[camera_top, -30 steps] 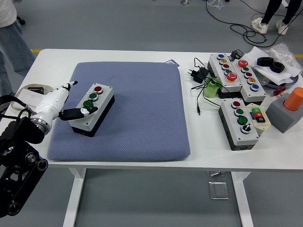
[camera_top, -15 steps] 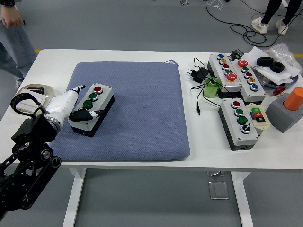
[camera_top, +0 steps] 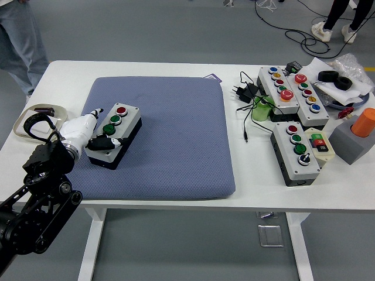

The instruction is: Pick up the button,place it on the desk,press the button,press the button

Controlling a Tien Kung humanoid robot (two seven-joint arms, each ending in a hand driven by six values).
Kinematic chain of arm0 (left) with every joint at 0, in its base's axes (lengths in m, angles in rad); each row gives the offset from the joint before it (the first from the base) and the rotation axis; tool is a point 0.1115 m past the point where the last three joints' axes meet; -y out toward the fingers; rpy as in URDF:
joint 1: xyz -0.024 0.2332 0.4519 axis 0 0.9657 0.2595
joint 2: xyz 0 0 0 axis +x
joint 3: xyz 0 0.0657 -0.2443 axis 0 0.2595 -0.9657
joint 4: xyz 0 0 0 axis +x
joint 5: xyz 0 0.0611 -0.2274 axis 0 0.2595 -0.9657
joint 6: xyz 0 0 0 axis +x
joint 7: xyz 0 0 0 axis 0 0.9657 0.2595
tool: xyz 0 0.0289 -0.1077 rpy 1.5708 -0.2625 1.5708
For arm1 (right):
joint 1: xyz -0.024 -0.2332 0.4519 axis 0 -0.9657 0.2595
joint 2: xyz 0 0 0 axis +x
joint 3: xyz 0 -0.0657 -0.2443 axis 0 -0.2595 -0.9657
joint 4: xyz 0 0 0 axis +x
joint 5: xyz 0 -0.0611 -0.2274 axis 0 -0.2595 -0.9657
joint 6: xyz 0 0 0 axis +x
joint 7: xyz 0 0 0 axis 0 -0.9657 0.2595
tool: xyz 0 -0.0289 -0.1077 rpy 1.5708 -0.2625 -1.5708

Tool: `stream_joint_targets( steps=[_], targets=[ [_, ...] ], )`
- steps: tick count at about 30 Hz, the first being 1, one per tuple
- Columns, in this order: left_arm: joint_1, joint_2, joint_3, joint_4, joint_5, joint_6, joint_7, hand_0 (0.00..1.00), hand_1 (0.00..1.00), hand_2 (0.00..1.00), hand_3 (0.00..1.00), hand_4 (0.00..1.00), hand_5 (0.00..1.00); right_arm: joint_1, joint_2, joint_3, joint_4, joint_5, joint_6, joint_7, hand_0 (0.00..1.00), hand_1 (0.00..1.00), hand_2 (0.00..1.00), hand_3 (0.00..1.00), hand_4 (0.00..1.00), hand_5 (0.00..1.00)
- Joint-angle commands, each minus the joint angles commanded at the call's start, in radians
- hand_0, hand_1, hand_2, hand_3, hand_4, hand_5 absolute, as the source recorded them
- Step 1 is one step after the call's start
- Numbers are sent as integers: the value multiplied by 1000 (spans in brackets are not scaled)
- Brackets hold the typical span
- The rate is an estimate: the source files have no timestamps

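Since 1 second ago my left hand (camera_top: 88,133) pulled closer to me, fingers open at the box's (camera_top: 114,135) near end. Box sits on the pad (camera_top: 176,134), long axis pointing to 1 o'clock.

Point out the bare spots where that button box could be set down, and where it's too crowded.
Free: the blue mat right of the button box by the left hand, and the bare table strip between the mat and the black-sided control box. Crowded: the far right corner with the cables.
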Motion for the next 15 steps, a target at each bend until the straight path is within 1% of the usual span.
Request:
stream_joint_targets(
  steps=[1, 4, 5, 6, 10, 11, 15],
  targets=[
    [-3, 0, 0, 5, 9, -19, -8, 598, 728, 799, 952, 998, 651, 0, 0, 1, 0, 0, -1, 0, 669, 594, 623, 591, 286, 71],
    [-9, 1, 2, 17, 18, -44, -23, 598, 728, 799, 952, 998, 651, 0, 1, 1, 0, 2, -2, 2, 669, 594, 623, 591, 286, 71],
    [-13, 0, 4, 28, 18, -54, -32, 532, 653, 645, 909, 998, 527, 0, 1, 0, 0, 3, -3, 2, 668, 592, 622, 591, 287, 70],
    [-14, 0, 5, 33, 15, -58, -37, 532, 653, 645, 909, 998, 527, 1, 1, 0, 0, 3, -3, 2, 668, 592, 622, 591, 287, 70],
    [-19, 0, 12, 46, 11, -62, -43, 532, 653, 645, 909, 998, 527, -1, 1, -2, 0, 4, -3, 2, 668, 592, 622, 591, 287, 70],
    [-19, 0, 13, 48, 10, -64, -48, 467, 586, 557, 837, 939, 355, -1, 1, -2, 0, 3, -3, 1, 668, 592, 623, 591, 287, 69],
    [-18, 5, 18, 54, 12, -33, -65, 467, 586, 557, 837, 939, 355, -2, 1, -4, 0, 4, -3, 2, 668, 592, 623, 591, 287, 69]
  ],
)
